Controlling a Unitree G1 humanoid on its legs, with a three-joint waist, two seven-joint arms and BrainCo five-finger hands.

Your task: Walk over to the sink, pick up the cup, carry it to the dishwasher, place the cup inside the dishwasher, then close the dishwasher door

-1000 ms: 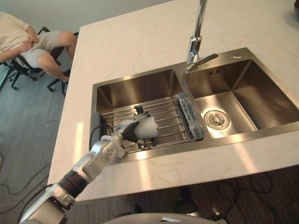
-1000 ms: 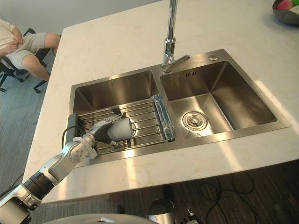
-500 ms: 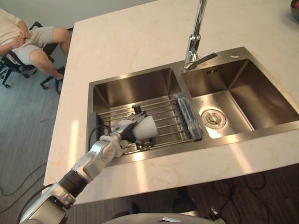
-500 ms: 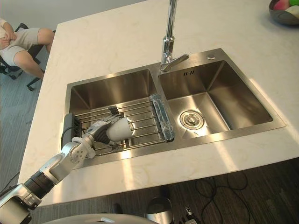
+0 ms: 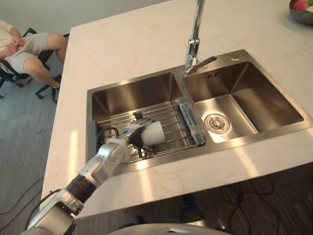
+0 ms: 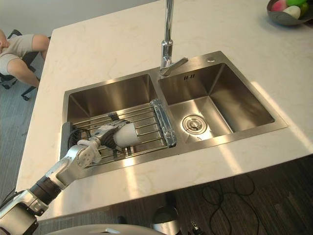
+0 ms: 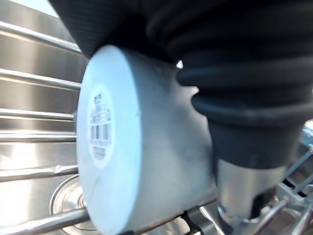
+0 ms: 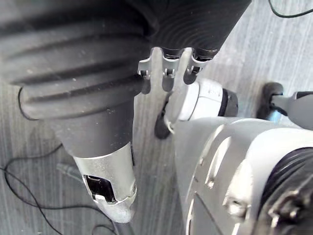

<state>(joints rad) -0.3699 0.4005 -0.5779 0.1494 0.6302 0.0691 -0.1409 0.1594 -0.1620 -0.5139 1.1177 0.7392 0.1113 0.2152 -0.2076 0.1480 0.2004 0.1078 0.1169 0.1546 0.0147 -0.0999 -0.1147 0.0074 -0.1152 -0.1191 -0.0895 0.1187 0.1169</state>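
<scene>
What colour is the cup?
White cup, with a label underneath; best in the left wrist view.

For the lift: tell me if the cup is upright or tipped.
Tipped: the cup points sideways over the rack, left hand open round it.

Silver-grey left arm (image 5: 90, 174), dark ribbed cover (image 7: 234, 58), silver left hand (image 5: 124, 142)

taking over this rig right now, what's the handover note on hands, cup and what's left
Left hand: open round the white cup, which is on its side at the wire rack in the left sink basin; lift-off unclear.
Right hand: idle, low over the floor.
Done: at sink, left hand at cup.
Left: grip cup, lift if not already clear, carry to dishwasher, place inside, close door.
</scene>
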